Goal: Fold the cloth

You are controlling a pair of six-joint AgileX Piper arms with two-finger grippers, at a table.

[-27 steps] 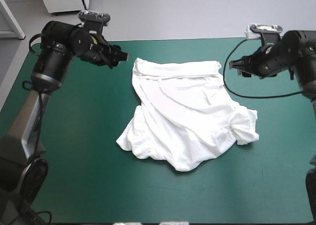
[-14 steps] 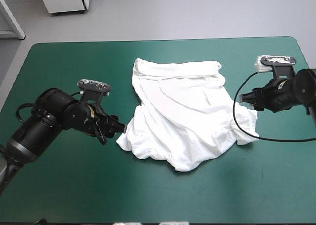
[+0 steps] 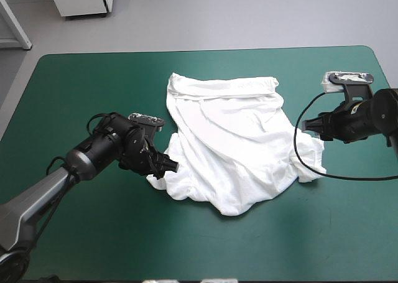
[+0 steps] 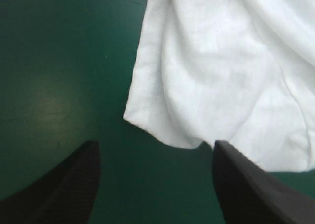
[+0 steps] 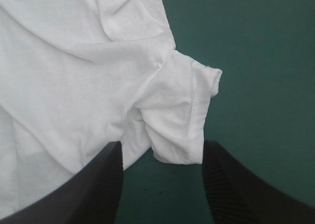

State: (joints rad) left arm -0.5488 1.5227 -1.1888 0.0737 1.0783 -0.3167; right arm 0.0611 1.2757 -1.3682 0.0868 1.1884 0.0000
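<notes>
White T-shirt [image 3: 230, 146] rumpled on teal-green table [image 3: 93, 90] | left pincer [image 3: 170, 167] released, hem corner just ahead | right pincer [image 3: 305, 126] released, bunched sleeve just ahead

The broad surface with rounded corners, under a teal-green cover [image 3: 87, 84], bears a white short-sleeved fabric T-shirt [image 3: 230, 146] lying rumpled and loosely spread around its middle (somewhat toward the right edge), one straight edge toward the far side, a sleeve bunched at its right.
</notes>
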